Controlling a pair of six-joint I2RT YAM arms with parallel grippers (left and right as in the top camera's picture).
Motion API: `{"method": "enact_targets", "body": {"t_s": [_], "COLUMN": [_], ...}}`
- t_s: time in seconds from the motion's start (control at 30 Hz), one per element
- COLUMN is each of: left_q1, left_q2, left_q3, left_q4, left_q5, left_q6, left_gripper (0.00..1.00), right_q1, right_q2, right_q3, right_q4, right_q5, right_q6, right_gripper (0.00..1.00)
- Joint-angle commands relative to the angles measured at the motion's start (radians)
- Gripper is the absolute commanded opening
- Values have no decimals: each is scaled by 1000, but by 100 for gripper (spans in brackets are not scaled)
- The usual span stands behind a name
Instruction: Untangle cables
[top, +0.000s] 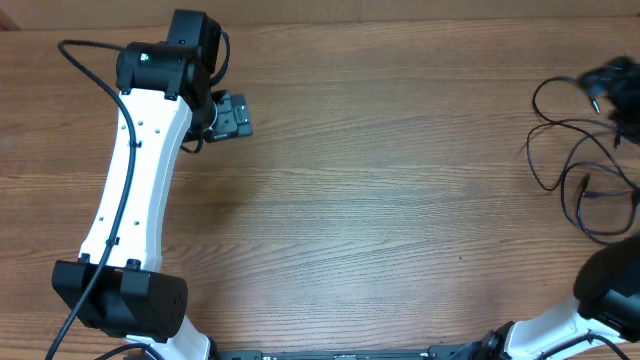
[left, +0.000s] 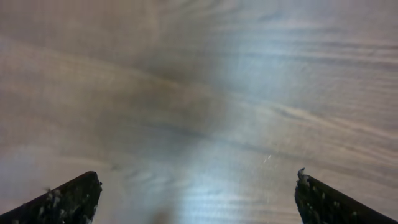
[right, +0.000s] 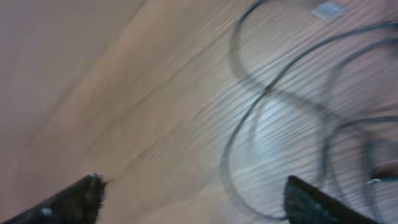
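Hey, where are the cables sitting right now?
In the overhead view the cables lie in loose loops on the table at the far right, partly under the right arm; the right wrist view shows them just ahead of the right tool.

No text, label, brand or number can be read in any of the three views. In the right wrist view a small pale tag (right: 328, 10) shows near the cables (right: 267, 92), but it is too blurred to tell whether anything is written on it
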Motion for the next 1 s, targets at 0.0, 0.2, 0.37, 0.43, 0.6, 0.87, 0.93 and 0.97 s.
{"method": "enact_targets", "body": {"t_s": [0.0,0.2,0.37,0.43,0.6,0.87,0.93,0.97], "left_q1": [-7,-6,-6,-5,-5,-5,-5,-5], "left_q2": [-24,-24,-24,-27,-72,-294,-394,-440], "left_q3": [-3,-3,-8,-23,-130,-386,-445,-470], "left_q4": [32,-72,-233,-250,-250,-142,-66,-31], "left_q5": [-5,-13,-50,-41,-13,-80,-99,-101], "left_q6": [82,87,17,11,-3,-70,-69,-69], "left_gripper": [100,99,100,100,100,100,100,100], "right_q1": [130,383,545,586,625,625,625,625], "right_q2": [-18,-18,-18,-18,-18,-122,-192,-220], "right_q3": [20,20,20,20,19,-136,-221,-253], "right_q4": [-43,-130,-168,-184,-272,-208,-138,-112], "right_q5": [-5,277,386,385,383,382,382,382], "right_q6": [-156,-151,-38,1,79,84,84,84], "right_gripper": [100,100,100,100,100,100,100,100]}}
